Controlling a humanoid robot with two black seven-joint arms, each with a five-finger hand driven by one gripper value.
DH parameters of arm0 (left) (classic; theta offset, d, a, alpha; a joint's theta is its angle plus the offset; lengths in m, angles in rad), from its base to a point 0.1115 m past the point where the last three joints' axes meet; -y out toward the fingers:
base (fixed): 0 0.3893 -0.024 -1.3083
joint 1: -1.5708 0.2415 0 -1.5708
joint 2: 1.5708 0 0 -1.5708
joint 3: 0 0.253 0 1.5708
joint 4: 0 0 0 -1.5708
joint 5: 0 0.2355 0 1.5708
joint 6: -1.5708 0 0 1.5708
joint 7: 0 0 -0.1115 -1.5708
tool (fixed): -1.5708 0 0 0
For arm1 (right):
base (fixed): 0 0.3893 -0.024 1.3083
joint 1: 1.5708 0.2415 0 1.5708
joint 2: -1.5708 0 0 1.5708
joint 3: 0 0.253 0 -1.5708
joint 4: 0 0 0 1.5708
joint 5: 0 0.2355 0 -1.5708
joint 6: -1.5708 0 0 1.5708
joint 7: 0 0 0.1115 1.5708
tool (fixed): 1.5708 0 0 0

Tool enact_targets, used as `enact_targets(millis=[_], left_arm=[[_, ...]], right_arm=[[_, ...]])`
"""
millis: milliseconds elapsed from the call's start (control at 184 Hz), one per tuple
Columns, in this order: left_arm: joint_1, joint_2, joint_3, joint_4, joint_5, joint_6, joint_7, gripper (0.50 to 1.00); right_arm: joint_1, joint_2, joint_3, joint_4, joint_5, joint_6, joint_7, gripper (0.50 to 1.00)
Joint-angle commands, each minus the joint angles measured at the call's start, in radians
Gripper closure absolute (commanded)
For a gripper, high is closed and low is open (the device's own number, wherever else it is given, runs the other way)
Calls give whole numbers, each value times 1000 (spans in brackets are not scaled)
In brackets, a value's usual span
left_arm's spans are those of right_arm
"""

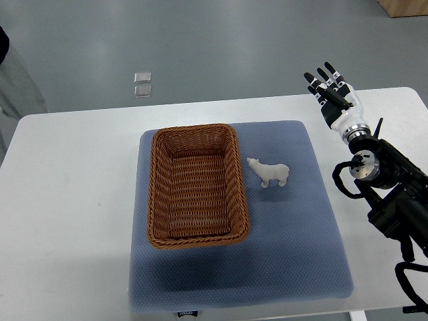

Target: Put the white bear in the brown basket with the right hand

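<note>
The top view showed the brown basket [198, 186] empty on a blue mat [287, 261]. Just beside its right wall stood the white bear [269, 174], upright and untouched. Further right, well apart, the right robot hand [332, 92] hovered over the tabletop [67, 200] with fingers spread, holding nothing. The reach seemed not yet begun; next it should move left and down to the bear.

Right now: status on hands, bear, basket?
Right hand open, raised past the mat's far right corner. White bear on mat, right of empty brown basket. Path clear.
</note>
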Motion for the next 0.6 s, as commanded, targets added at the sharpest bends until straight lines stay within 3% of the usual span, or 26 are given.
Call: enact_targets(millis=[0, 593], left_arm=[[0, 0, 0, 0, 0, 0, -1, 500], [4, 0, 0, 3, -2, 0, -4, 500]], right_arm=[[0, 0, 0, 0, 1, 0, 0, 574], [2, -2, 2, 0, 1, 0, -2, 576]])
